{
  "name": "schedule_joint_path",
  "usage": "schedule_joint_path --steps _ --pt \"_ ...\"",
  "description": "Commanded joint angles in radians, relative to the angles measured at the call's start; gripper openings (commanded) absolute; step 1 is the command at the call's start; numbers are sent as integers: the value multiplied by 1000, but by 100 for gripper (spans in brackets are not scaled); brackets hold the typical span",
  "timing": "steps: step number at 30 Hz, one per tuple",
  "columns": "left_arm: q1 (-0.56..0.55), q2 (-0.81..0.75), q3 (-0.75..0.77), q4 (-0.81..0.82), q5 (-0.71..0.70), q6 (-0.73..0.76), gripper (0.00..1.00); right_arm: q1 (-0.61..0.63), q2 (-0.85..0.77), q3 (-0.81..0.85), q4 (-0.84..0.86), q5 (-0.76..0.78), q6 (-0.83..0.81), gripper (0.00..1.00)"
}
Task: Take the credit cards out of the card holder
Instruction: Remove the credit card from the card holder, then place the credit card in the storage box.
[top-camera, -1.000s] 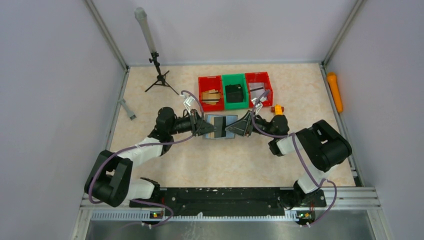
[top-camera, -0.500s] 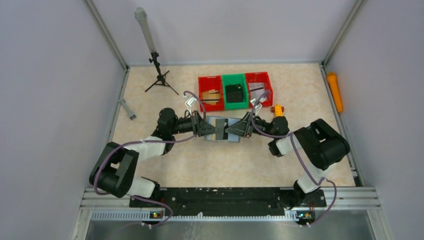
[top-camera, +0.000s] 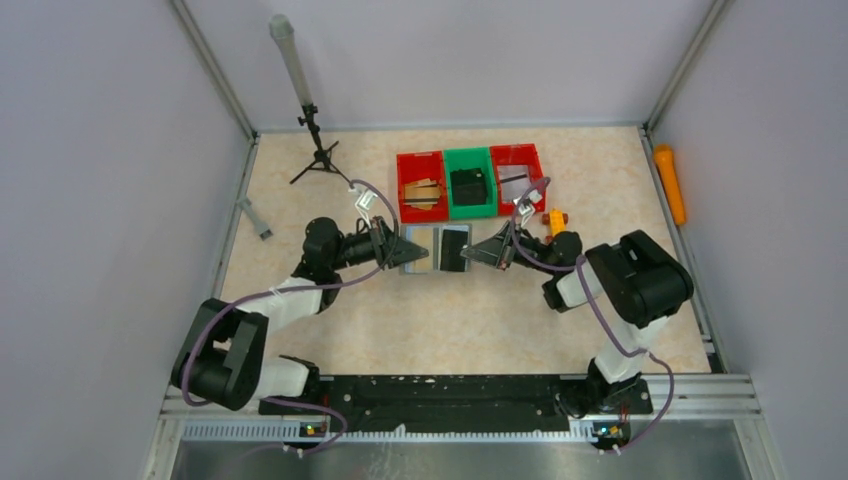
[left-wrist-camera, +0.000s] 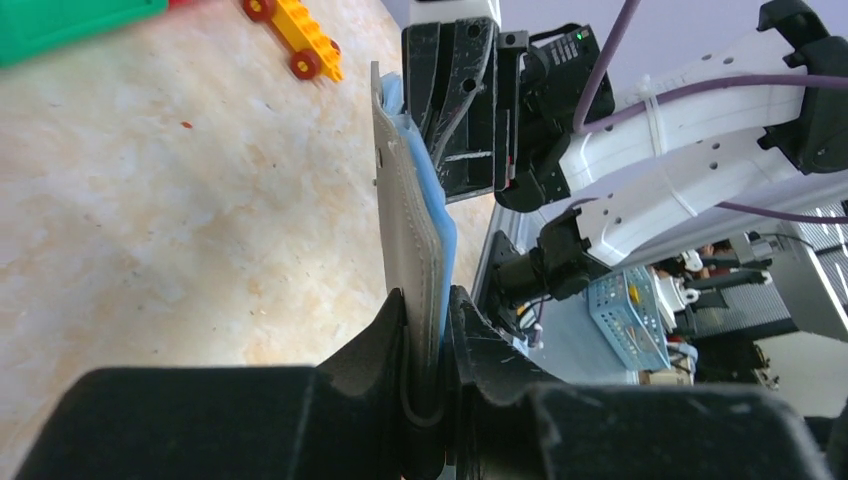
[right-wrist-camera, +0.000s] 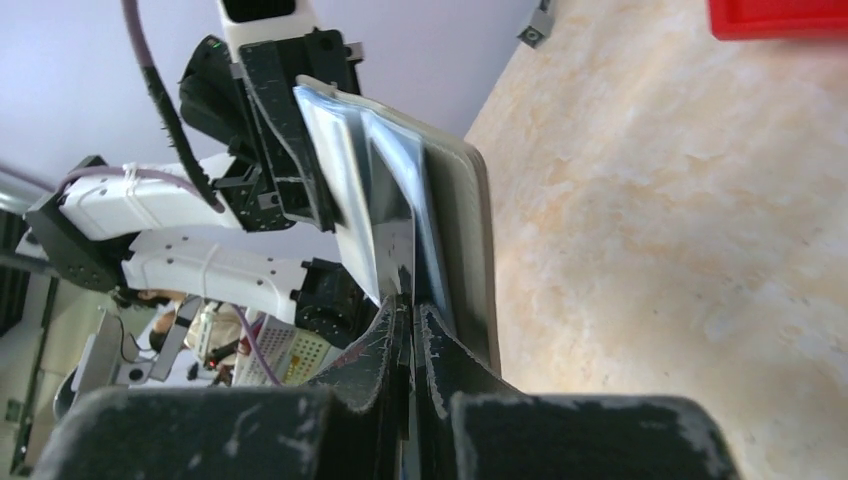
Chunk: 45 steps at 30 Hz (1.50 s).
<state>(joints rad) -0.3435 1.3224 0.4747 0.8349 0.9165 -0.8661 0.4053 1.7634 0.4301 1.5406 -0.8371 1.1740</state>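
The grey card holder (top-camera: 421, 248) is held well above the table between both arms. My left gripper (top-camera: 402, 250) is shut on its left edge. In the left wrist view the gripper (left-wrist-camera: 428, 300) pinches the grey cover (left-wrist-camera: 405, 220) with its blue lining. My right gripper (top-camera: 480, 252) is shut on a thin dark credit card (top-camera: 454, 248) at the holder's right side. In the right wrist view the gripper (right-wrist-camera: 407, 305) grips that thin card (right-wrist-camera: 393, 225); the holder's grey cover (right-wrist-camera: 472, 230) lies outside the fingers. Other cards are hidden in the pockets.
Two red bins (top-camera: 421, 186) (top-camera: 518, 176) and a green bin (top-camera: 486, 198) holding a black box (top-camera: 467, 185) stand just behind the holder. An orange toy (top-camera: 555, 217) lies near my right wrist. A small tripod (top-camera: 318, 150) and an orange cylinder (top-camera: 668, 183) stand further off.
Both grippers have drawn apart, the left to the left and the right to the right. More of the light holder and the dark card now shows between them.
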Motion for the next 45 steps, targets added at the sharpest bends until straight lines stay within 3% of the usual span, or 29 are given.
schedule_joint_path --steps 1,4,7,9,16,22,32,37,42,45 --pt "9 -36 -6 48 2 1 15 -33 39 -19 180 33 21 0" --pt "21 -48 5 -57 -58 59 14 -53 25 -31 163 41 10 0" --pt "21 -90 49 -334 -212 187 12 -71 -16 -43 52 63 -41 0" --pt "21 -127 51 -420 -296 225 12 -75 -56 -43 -48 80 -99 0" --pt "21 -175 52 -498 -380 251 12 -75 -266 -29 -496 246 -364 0" --pt "22 -107 68 -445 -280 217 8 -73 -413 -18 -723 417 -525 0" --pt "21 -112 67 -439 -265 206 7 39 -438 283 -1149 739 -780 0" --pt "21 -128 65 -451 -278 215 6 98 -351 447 -1232 928 -932 0" --pt "21 -137 63 -457 -286 217 6 123 -251 558 -1243 876 -1256 0" --pt "21 -134 62 -454 -285 215 5 131 -240 535 -1149 794 -1467 0"
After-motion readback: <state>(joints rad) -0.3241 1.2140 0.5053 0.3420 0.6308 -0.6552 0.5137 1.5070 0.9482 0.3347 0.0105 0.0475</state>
